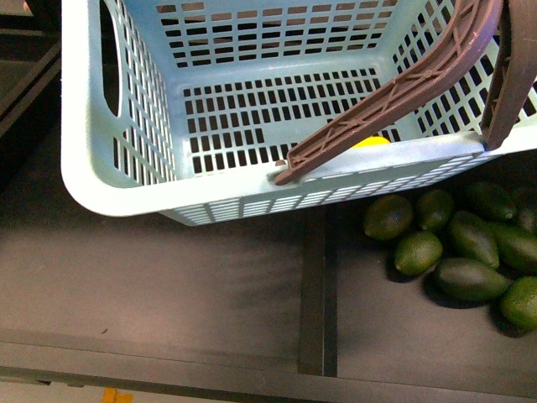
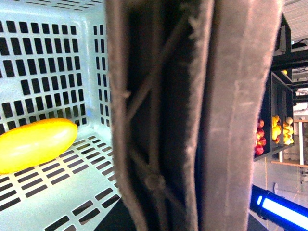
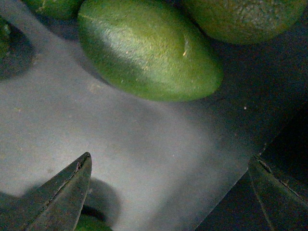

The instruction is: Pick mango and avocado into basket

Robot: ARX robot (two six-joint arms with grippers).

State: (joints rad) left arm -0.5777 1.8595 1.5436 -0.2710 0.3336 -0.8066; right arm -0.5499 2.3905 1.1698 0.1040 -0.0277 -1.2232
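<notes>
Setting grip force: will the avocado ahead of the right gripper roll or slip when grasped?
Probably rolls: the avocado is egg-shaped, lying sideways on a flat shelf, so a one-sided touch may spin it. Skin looks smooth, faintly shiny; a grip could slide off its tapered end. The open right gripper looks wide enough to straddle its middle.

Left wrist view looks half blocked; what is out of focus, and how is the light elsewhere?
Left wrist view: the brown handle fills the middle, close and soft, while the mango behind is bright and sharp. Right wrist view: dim, the avocado half in shadow, right gripper fingers dark. Front view: evenly lit, sharp, avocados casting soft shadows.
</notes>
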